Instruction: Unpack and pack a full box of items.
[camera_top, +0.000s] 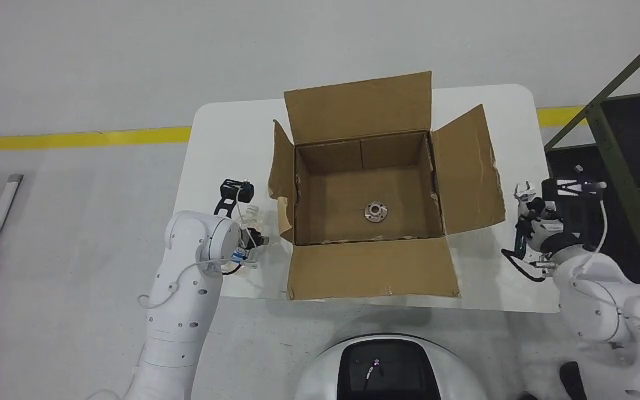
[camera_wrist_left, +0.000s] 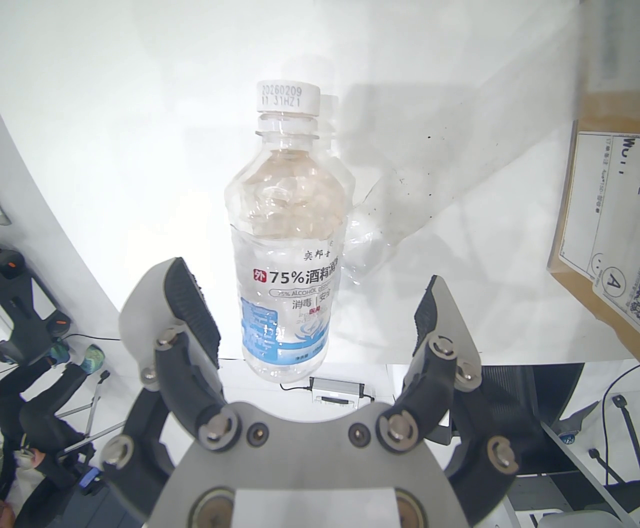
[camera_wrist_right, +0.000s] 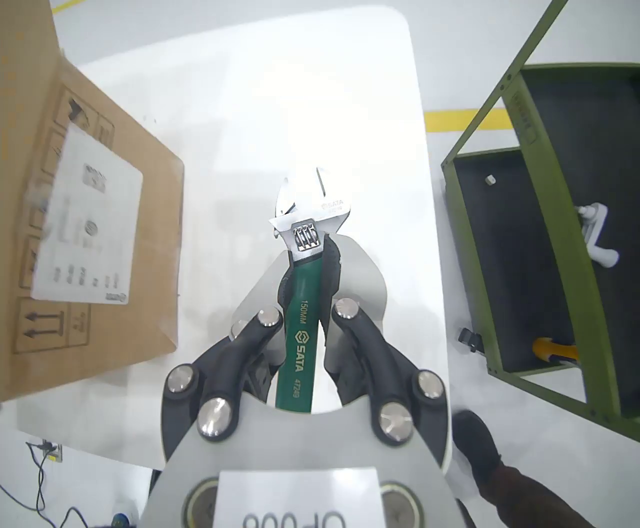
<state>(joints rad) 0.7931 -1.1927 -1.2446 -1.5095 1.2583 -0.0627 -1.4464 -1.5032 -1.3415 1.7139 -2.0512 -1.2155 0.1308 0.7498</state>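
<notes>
A clear bottle (camera_wrist_left: 287, 240) with a white cap and a blue-and-white label lies on the white table (camera_wrist_left: 150, 125), cap pointing away and base at the table's edge. My left gripper (camera_wrist_left: 307, 295) is open, its black pads either side of the bottle's lower half without touching it. My right gripper (camera_wrist_right: 307, 255) is shut on the green handle of an adjustable wrench (camera_wrist_right: 310, 210), held above the table's right side (camera_top: 528, 212). The open cardboard box (camera_top: 365, 155) stands mid-table with a small round metal part (camera_top: 375, 211) on its floor.
The box's four flaps are spread outward; one flap (camera_wrist_right: 100, 225) lies close to the right gripper, another (camera_wrist_left: 600, 200) beside the bottle. A green metal rack (camera_wrist_right: 545, 240) with black shelves stands just off the table's right edge, holding a white item and a yellow-handled tool.
</notes>
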